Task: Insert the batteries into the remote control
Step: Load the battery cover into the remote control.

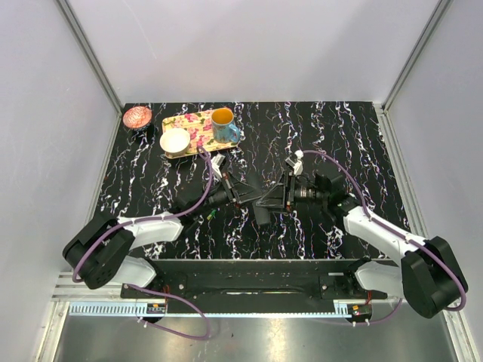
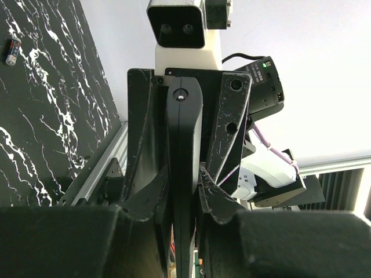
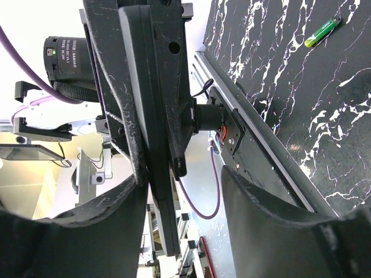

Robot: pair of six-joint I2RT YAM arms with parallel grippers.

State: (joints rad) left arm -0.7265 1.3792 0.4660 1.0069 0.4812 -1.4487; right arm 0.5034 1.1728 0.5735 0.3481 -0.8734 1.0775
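Black marbled tabletop (image 1: 362, 143) is seen beneath both arms. The remote control (image 1: 266, 205) is clamped edge-on in the left gripper (image 2: 182, 191), with the right gripper (image 3: 156, 174) open around it. A green battery (image 1: 212, 215) lies just left of the remote control.

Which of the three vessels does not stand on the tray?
The pink bowl: it sits on the table left of the floral tray, whereas the white bowl and the blue mug stand on the tray.
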